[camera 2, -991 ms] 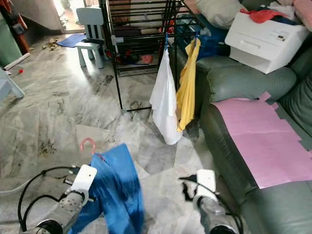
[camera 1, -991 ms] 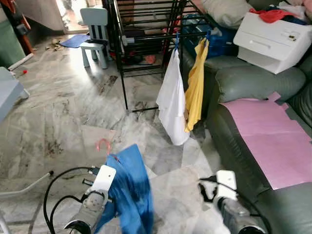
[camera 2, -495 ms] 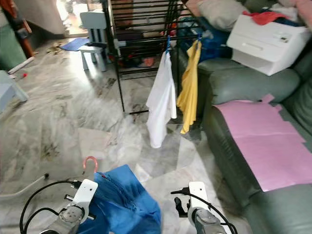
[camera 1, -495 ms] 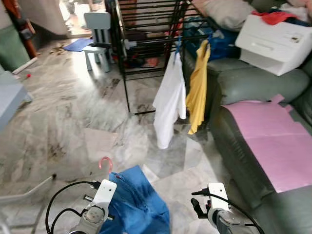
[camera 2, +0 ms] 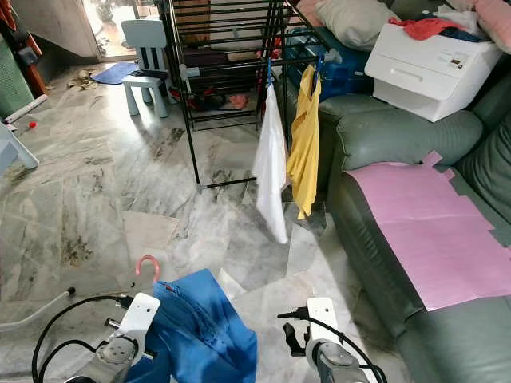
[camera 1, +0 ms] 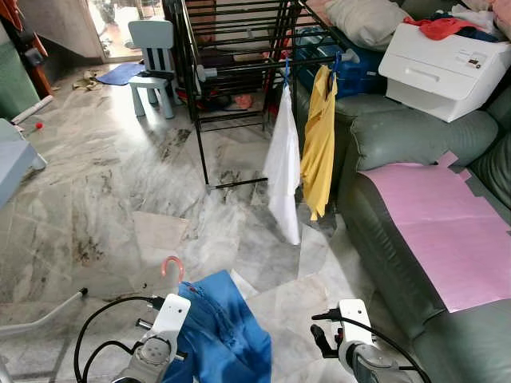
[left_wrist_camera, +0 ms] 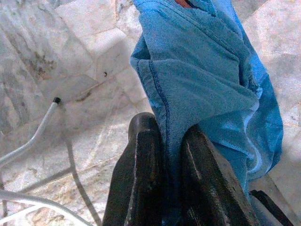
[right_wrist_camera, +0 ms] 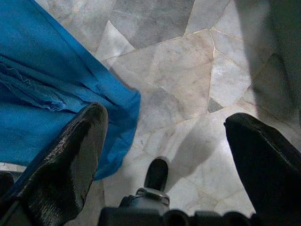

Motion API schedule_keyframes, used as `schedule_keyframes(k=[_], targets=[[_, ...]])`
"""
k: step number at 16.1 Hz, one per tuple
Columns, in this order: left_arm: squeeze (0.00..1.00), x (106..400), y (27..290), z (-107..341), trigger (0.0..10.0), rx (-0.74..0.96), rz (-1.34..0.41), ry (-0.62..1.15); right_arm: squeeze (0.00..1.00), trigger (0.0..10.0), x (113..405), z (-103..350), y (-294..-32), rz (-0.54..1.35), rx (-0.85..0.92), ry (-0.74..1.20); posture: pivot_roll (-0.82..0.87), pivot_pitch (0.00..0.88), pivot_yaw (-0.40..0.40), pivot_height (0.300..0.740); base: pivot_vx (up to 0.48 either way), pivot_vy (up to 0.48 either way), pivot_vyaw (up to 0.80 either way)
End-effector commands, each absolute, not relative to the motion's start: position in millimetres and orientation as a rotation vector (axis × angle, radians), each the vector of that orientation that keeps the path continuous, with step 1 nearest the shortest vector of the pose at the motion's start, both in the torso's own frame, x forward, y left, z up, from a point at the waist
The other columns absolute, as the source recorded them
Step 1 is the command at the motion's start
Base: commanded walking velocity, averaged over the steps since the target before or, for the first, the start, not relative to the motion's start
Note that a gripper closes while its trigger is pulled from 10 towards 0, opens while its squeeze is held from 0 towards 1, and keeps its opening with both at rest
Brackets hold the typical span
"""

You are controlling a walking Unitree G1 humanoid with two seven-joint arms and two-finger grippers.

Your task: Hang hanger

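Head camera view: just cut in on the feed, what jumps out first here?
The blue garment on a pink hanger hangs low at the front, pinched between the left gripper's shut fingers; the right gripper is open beside it, over the marble floor. Ahead, a white shirt and a yellow shirt already hang from the black drying rack, next to the green sofa with its pink sheet.

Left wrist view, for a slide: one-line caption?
Left tool shut on blue garment above marble floor.
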State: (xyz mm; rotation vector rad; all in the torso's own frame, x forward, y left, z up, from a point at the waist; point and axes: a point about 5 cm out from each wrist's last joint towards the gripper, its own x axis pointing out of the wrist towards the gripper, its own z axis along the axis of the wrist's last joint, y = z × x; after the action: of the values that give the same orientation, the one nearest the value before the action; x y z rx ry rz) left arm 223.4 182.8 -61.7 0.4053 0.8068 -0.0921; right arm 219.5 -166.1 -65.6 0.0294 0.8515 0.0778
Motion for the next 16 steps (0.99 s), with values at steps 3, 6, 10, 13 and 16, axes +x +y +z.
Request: schedule_keyframes(k=[3, 6, 10, 13, 16], targets=[[0.00, 231.2, 185.6, -56.1, 10.0, 0.396, -0.067, 0.774, 0.00, 10.0, 225.0, -62.2, -165.3, 0.088, 0.024, 0.835, -0.14, 0.000, 0.106, 0.740, 0.000, 0.000, 0.00], [0.00, 231.2, 185.6, -56.1, 10.0, 0.396, -0.067, 0.774, 0.00, 10.0, 225.0, -62.2, -165.3, 0.088, 0.024, 0.835, -0.14, 0.000, 0.106, 0.740, 0.000, 0.000, 0.00], [0.00, 231.2, 185.6, -56.1, 10.0, 0.396, -0.067, 0.774, 0.00, 10.0, 225.0, -62.2, -165.3, 0.088, 0.024, 0.835, -0.14, 0.000, 0.106, 0.740, 0.000, 0.000, 0.00], [0.00, 231.2, 185.6, -56.1, 10.0, 0.396, -0.067, 0.774, 0.00, 10.0, 225.0, -62.2, -165.3, 0.088, 0.024, 0.835, -0.14, 0.000, 0.106, 0.740, 0.000, 0.000, 0.00], [0.00, 231.2, 185.6, -56.1, 10.0, 0.396, -0.067, 0.774, 0.00, 10.0, 225.0, -62.2, -165.3, 0.088, 0.024, 0.835, -0.14, 0.000, 0.106, 0.740, 0.000, 0.000, 0.00]])
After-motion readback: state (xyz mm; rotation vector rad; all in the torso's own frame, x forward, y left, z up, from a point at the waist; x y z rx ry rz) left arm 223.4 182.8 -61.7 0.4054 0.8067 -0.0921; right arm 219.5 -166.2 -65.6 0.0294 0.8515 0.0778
